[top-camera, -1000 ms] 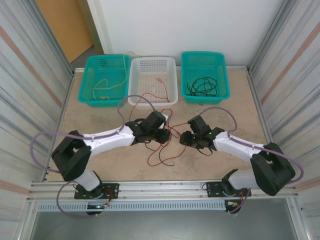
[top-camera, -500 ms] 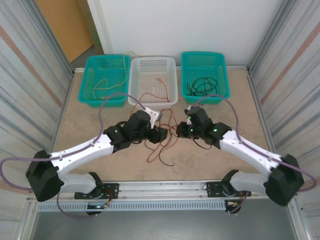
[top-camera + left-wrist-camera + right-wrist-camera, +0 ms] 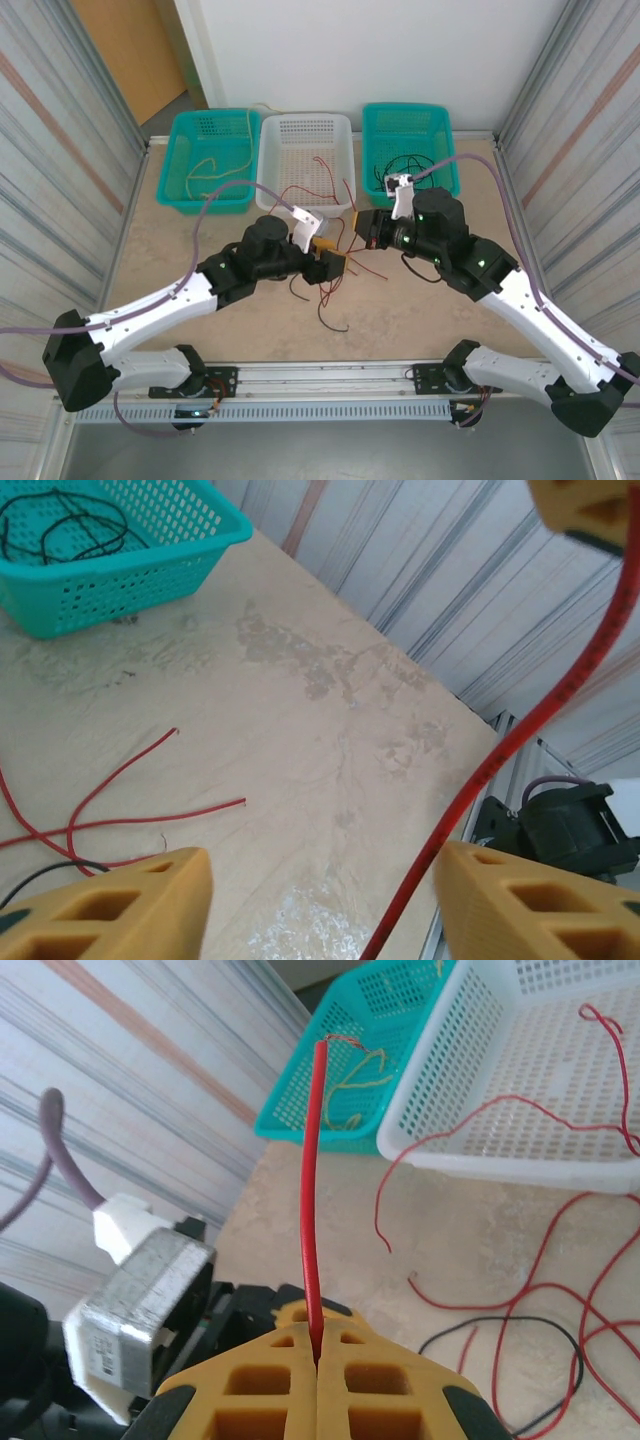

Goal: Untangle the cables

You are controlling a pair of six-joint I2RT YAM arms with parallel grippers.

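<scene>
My right gripper (image 3: 316,1355) is shut on one red cable (image 3: 311,1190), which rises straight out of the closed jaws. In the top view it (image 3: 360,228) hangs over the table's middle, facing my left gripper (image 3: 328,256). The left gripper (image 3: 322,880) is open, and the same taut red cable (image 3: 520,735) crosses the gap close to its right finger (image 3: 530,905) without being pinched. More red cables (image 3: 330,295) lie looped on the table, with a black cable (image 3: 505,1328) among them. One red cable (image 3: 322,168) trails into the white basket (image 3: 275,190).
Three baskets line the far edge. The left teal basket (image 3: 180,195) holds a yellow-tan cable (image 3: 205,168), and the right teal basket (image 3: 445,185) holds black cables (image 3: 400,178). Corrugated walls close in both sides, and a metal rail (image 3: 330,378) runs along the near edge.
The right gripper has shut on a red cable and lifted it up and back. The left gripper has opened and risen, with the raised cable between its fingers.
</scene>
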